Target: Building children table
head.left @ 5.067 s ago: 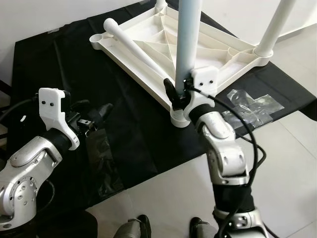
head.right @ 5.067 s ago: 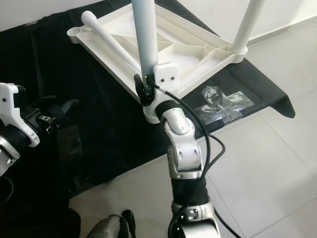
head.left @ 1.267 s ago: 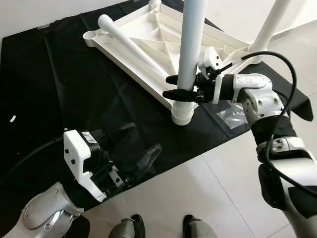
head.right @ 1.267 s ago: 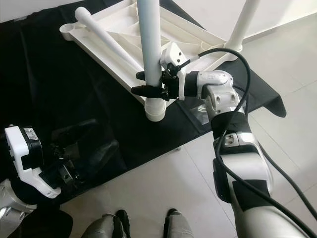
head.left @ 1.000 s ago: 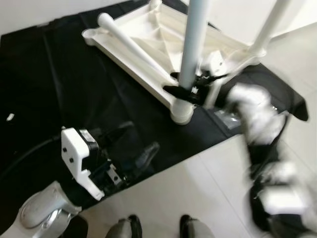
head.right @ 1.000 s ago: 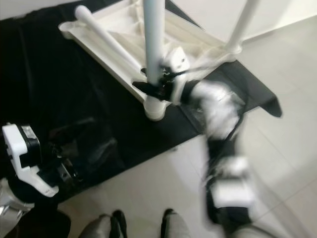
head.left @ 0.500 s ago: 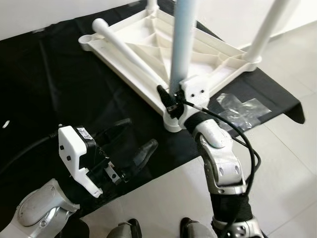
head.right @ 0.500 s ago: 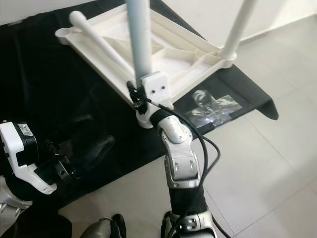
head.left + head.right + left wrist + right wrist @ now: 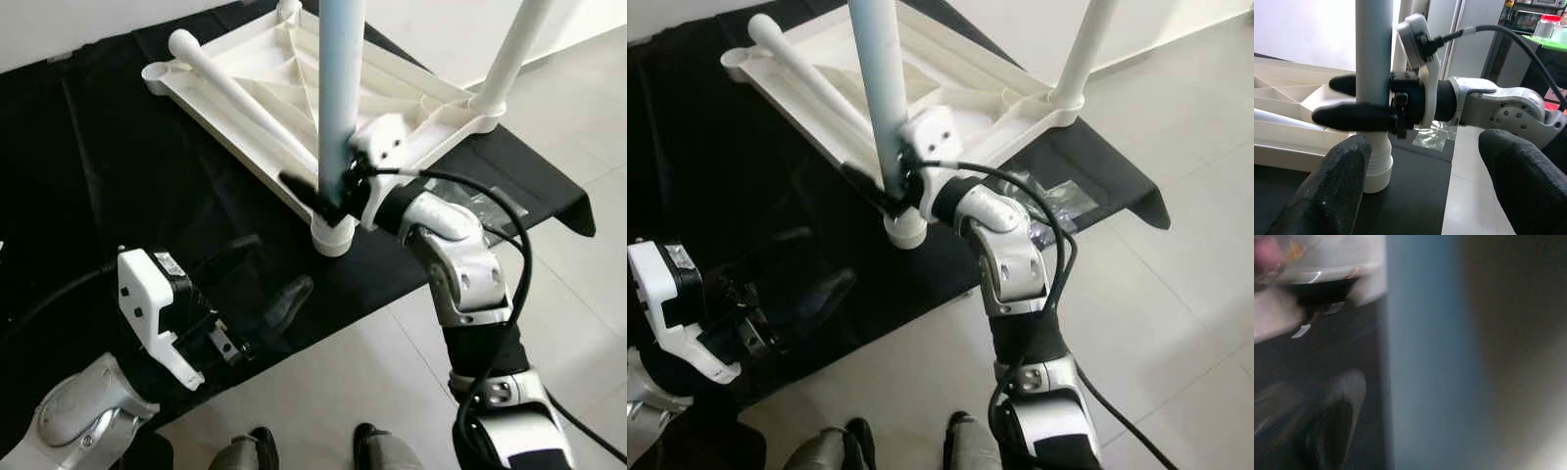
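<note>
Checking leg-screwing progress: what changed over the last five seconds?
The right end effector, clamped on the pale blue upright table leg throughout, swung its wrist around the leg. The left end effector moved over the cloth, open. The white upturned plastic tabletop and loose white leg stayed put.

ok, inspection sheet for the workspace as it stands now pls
Surface: black cloth spread over a table on pale floor tiles.
Job's things: white tabletop lying upside down; one upright leg seated in the near corner socket, another leg upright at the corner to the robot's right, a loose leg lying across the underside.
Clutter: clear plastic bag on the cloth beside the tabletop.
Grippers: right hand clamped round the near upright leg just above the socket; left hand open, low over the cloth, holding nothing.
Cables: black cable looping along the right arm.
Surroundings: white wall behind.
</note>
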Motion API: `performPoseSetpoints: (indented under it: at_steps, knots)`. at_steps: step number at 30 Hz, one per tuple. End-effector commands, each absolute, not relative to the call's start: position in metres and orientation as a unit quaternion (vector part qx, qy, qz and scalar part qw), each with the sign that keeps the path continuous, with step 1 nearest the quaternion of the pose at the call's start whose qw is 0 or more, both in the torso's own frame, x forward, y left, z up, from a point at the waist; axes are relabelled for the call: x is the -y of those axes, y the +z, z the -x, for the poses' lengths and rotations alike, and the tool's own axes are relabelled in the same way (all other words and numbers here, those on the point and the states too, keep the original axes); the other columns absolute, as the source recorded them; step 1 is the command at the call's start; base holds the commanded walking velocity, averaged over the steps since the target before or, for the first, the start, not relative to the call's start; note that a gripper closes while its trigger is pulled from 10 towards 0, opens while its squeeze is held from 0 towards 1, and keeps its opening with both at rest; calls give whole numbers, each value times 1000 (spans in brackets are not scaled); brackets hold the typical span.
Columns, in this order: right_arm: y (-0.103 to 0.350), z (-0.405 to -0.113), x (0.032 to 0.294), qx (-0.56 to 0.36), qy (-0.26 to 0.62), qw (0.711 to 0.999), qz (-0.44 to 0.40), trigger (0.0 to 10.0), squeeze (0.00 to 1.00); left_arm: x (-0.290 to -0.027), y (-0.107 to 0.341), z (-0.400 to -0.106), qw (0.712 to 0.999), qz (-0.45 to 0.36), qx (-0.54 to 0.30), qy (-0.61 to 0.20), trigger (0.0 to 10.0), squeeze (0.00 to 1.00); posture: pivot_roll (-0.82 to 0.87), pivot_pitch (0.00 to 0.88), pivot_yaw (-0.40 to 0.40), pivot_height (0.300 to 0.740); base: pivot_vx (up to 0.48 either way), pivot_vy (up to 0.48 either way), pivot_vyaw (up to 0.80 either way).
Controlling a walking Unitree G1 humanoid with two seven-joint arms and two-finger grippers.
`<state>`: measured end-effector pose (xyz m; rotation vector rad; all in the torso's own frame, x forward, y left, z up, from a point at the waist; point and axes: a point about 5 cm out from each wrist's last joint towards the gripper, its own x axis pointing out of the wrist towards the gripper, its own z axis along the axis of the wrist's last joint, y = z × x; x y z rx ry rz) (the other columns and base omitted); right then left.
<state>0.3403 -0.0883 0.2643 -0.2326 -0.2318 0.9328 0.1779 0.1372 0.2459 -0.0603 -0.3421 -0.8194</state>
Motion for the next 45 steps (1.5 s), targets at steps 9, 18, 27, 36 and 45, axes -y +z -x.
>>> performPoseSetpoints:
  at_steps: [9, 18, 27, 36, 45]
  knots:
    - [286, -357, 100, 94, 607, 773, 158, 10000, 0, -138, 245, -173, 904, 21, 160, -396, 10000, 0, 58, 265, 30, 740, 0, 0, 0]
    - [295, -363, 105, 85, 640, 749, 150, 6863, 0, -138, 246, -173, 905, 18, 161, -394, 10000, 0, 54, 283, 12, 740, 0, 0, 0]
    - [298, -365, 110, 78, 662, 732, 143, 0, 0, -139, 246, -171, 907, 16, 161, -390, 10000, 0, 38, 284, 2, 740, 0, 0, 0]
    - [294, -367, 119, 105, 583, 799, 105, 0, 0, -141, 247, -172, 908, 13, 161, -387, 10000, 0, 26, 286, 2, 740, 0, 0, 0]
    - [198, -307, 74, 22, 192, 981, 18, 0, 0, -140, 247, -174, 909, 15, 163, -384, 10000, 0, 19, 288, 7, 740, 0, 0, 0]
